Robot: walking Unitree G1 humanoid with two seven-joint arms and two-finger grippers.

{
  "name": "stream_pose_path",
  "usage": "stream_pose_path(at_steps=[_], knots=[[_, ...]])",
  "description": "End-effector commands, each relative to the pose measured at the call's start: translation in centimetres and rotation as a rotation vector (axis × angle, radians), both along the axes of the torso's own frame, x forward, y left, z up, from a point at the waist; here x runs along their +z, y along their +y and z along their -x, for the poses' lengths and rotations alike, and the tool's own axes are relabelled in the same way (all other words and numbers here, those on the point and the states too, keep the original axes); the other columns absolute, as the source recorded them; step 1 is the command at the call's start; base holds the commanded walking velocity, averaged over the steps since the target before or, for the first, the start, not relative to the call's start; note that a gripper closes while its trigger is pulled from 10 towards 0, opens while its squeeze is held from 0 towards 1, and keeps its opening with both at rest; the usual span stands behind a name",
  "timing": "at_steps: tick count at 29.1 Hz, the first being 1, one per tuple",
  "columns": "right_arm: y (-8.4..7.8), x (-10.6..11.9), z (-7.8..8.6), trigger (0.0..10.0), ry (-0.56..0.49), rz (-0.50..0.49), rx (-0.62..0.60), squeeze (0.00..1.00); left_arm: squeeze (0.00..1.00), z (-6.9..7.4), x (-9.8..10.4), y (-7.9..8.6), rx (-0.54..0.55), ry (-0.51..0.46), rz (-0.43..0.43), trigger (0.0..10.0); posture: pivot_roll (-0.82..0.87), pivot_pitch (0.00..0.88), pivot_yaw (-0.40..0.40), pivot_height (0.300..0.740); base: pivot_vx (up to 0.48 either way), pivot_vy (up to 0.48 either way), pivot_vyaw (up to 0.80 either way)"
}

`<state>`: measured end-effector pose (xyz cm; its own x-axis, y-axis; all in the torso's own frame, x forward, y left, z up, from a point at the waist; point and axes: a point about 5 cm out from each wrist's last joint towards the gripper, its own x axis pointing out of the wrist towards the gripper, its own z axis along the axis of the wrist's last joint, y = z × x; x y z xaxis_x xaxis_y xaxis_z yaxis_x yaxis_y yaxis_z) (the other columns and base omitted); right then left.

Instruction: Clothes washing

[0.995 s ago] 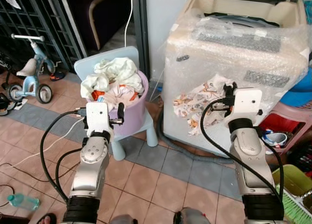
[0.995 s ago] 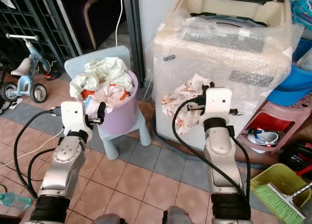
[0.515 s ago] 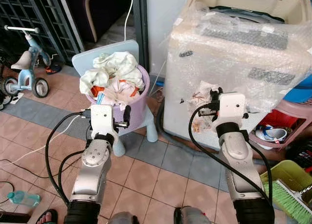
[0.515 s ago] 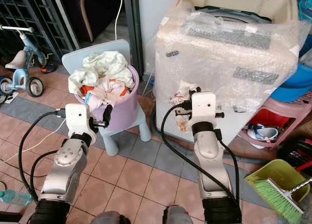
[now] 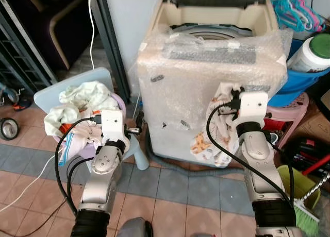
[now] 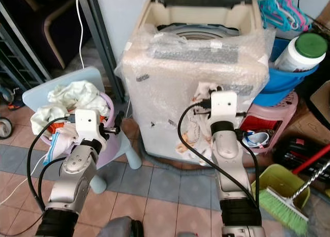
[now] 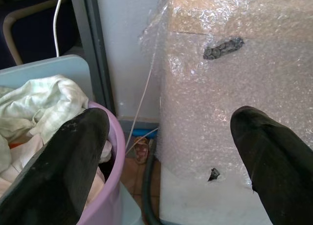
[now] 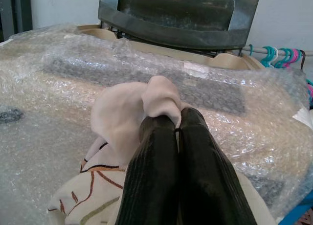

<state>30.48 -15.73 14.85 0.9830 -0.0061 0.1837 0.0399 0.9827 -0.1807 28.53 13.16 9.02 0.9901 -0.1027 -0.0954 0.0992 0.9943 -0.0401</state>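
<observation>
Tiled floor runs under a cream top-loading washing machine wrapped in bubble wrap, its dark lid raised at the back so the drum opening lies bare behind the wrapped front edge. The right gripper has its fingers pressed together, pinching a cream patterned cloth that hangs down the machine's front face, just below its top front edge. The left gripper is spread wide and holds nothing, in the gap between the machine's left side and a lilac plastic laundry basket heaped with clothes on a pale blue child's chair. To the machine's right a blue tub and pink stool crowd close. Since a second ago the camera has closed in on the machine, and the cloth seems to be held higher up its front.
</observation>
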Motion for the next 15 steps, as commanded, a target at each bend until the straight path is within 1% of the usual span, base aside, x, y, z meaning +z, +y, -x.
stream_pose_path(at_steps=[1,4,5,6,8,10,11,13,15], knots=[[0.7,0.0,-0.1,10.0,-0.004,0.005,0.036,0.00,0.00,0.0,0.1,0.3,0.022,0.009,-0.004,10.0,-0.02,0.044,0.034,0.740,0.281,0.000,0.00],[1.0,-0.3,-0.2,10.0,0.010,0.002,0.061,0.00,0.00,0.1,0.0,0.2,0.041,0.009,0.001,10.0,0.02,0.036,-0.015,0.740,0.000,0.000,0.00],[1.4,-0.5,-0.3,10.0,0.018,0.001,0.085,0.00,0.00,0.2,-0.1,0.3,0.062,0.011,0.004,10.0,0.03,0.032,-0.036,0.740,0.000,0.000,0.00],[1.4,-0.5,-0.3,10.0,0.018,0.001,0.085,0.00,0.00,0.2,-0.1,0.3,0.062,0.011,0.004,10.0,0.03,0.032,-0.036,0.740,0.000,0.000,0.00],[2.3,-0.5,-0.6,10.0,0.024,0.002,0.128,0.00,0.00,0.4,-0.1,0.5,0.088,0.004,0.018,10.0,0.06,0.026,-0.068,0.740,0.000,0.000,0.00],[2.7,-0.5,-0.7,10.0,0.025,0.003,0.148,0.00,0.00,0.6,-0.3,0.7,0.112,0.022,0.025,10.0,0.07,0.026,-0.071,0.740,0.000,0.000,0.00],[3.2,-0.4,-1.0,10.0,0.023,0.003,0.166,0.00,0.00,0.7,-0.4,1.1,0.136,0.032,0.023,10.0,0.07,0.021,-0.071,0.740,0.000,0.000,0.00],[3.4,-0.3,-1.0,10.0,0.018,0.003,0.168,0.00,0.00,0.7,-0.5,1.2,0.140,0.035,0.020,10.0,0.07,0.021,-0.071,0.740,0.000,0.000,0.00],[3.3,-0.1,-1.1,10.0,0.000,0.001,0.150,0.00,0.00,0.5,-0.6,1.3,0.125,0.046,-0.006,10.0,0.05,0.020,-0.044,0.740,0.000,0.000,0.00]])
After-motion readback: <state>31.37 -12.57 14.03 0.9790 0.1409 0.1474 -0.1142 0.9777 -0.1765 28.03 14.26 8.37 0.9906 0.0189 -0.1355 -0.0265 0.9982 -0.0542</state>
